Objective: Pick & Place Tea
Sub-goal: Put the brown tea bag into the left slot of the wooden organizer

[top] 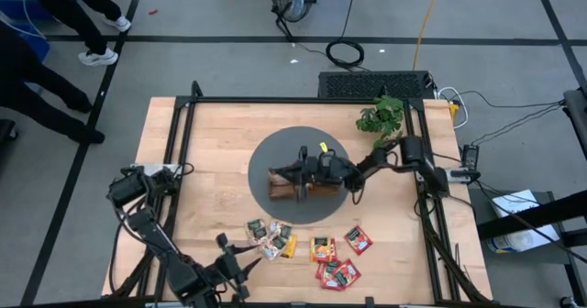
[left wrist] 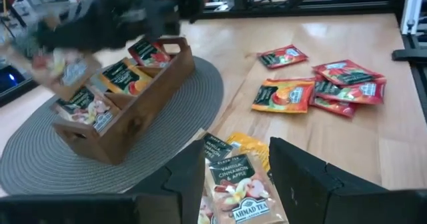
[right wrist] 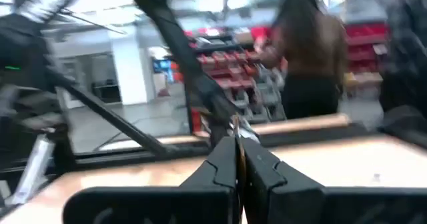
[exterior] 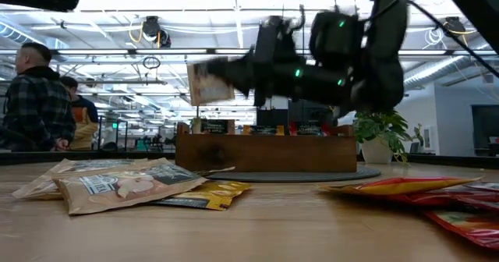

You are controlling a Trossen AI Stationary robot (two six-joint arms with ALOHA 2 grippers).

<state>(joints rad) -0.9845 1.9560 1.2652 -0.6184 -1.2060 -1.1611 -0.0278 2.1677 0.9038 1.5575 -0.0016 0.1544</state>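
Carrying a sachet (exterior: 209,81) edge-on over the tray (top: 303,188).
Our right gripper (exterior: 234,75) jaws pinch it thin to slot in; left gripper (left wrist: 243,177) waits at six o'clock, jaws open above the tea pile (top: 271,236).

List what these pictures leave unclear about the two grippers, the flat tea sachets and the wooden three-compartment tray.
- Right gripper: right wrist view shows fingers shut on a thin edge-on sachet; its colour hidden.
- That pale tan sachet: motion-blurred in low view; label unreadable.
- Brown wooden three-compartment tray: high view, right arm covers the compartments.
- Left gripper: open above the loose sachets; contact unclear.
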